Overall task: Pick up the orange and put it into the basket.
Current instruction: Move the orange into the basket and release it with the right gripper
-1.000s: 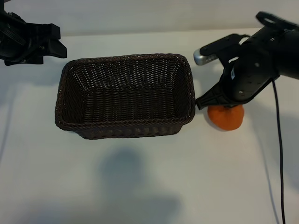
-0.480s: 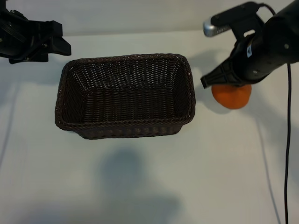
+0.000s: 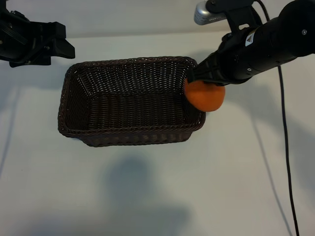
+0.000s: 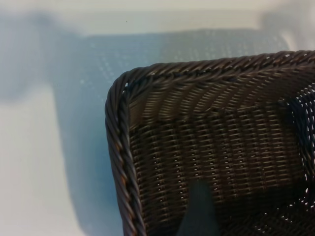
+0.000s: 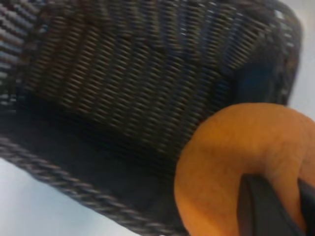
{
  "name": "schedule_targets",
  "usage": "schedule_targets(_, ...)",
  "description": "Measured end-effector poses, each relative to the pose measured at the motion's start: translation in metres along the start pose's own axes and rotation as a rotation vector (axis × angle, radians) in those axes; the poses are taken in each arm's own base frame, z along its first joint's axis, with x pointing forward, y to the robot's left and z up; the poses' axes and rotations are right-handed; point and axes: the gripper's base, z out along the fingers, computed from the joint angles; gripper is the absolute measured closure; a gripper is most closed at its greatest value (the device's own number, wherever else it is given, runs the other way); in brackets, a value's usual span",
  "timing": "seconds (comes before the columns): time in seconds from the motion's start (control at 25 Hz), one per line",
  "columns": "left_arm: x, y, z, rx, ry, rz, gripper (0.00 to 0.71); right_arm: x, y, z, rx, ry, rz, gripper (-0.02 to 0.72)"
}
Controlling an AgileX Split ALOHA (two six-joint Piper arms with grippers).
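Note:
The orange hangs in the air over the right end of the brown wicker basket, overlapping its right rim. My right gripper is shut on the orange from above. In the right wrist view the orange fills the near corner with a dark finger pressed against it, and the basket interior lies beneath. My left gripper is parked open beyond the basket's far left corner, holding nothing. The left wrist view shows that basket corner and one fingertip.
The basket stands on a white table and has nothing inside it. A black cable trails from the right arm down the table's right side. Open table lies in front of the basket.
The right gripper has lifted the orange off the table to the right of the basket and carried it left to over the basket's right rim. The left arm has barely moved.

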Motion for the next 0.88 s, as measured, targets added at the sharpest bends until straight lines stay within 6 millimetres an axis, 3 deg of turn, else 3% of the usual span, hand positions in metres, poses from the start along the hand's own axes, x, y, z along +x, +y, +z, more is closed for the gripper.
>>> schedule_targets(0.24, 0.000, 0.000, 0.000, 0.000, 0.000, 0.001, 0.119, -0.007, 0.008, 0.002, -0.061, -0.035, -0.031, 0.611)
schedule_targets(0.64, 0.000, 0.000, 0.000, 0.001, 0.003, 0.005, 0.120, -0.032, 0.066, 0.030, -0.169, 0.044, -0.185, 0.611)
schedule_targets(0.88, 0.002, 0.000, 0.000, 0.004, 0.019, 0.005, 0.120, -0.041, 0.076, 0.047, -0.166, 0.081, -0.232, 0.611)
